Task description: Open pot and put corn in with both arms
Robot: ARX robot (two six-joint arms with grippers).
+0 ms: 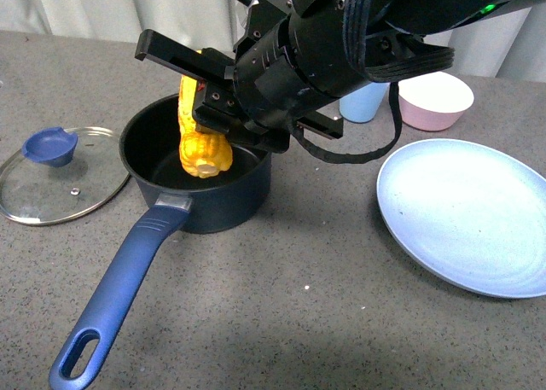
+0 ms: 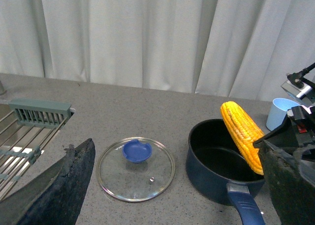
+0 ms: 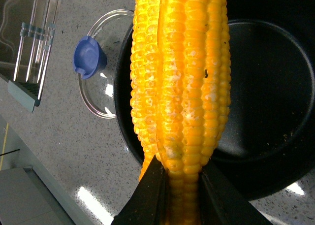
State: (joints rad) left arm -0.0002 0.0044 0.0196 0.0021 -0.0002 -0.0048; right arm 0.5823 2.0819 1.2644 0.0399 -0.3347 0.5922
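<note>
The dark navy pot (image 1: 223,209) stands uncovered at centre left, its long blue handle (image 1: 119,292) pointing toward me. Its glass lid (image 1: 60,189) with a blue knob lies flat on the counter to the left. My right gripper (image 1: 194,91) is shut on the corn (image 1: 203,147), which hangs steeply tilted with its thick end low inside the pot. In the right wrist view the corn (image 3: 182,77) runs out from the right gripper (image 3: 179,185) over the black interior (image 3: 275,87). My left gripper (image 2: 175,151) is open and holds nothing, back from the lid (image 2: 136,168) and pot (image 2: 206,171).
A large light blue plate (image 1: 469,215) lies at the right. Behind the arm stand a pink bowl (image 1: 435,100) and a light blue cup (image 1: 363,101). A dish rack (image 2: 29,131) sits beyond the lid, at the counter's left end. White curtains close off the back.
</note>
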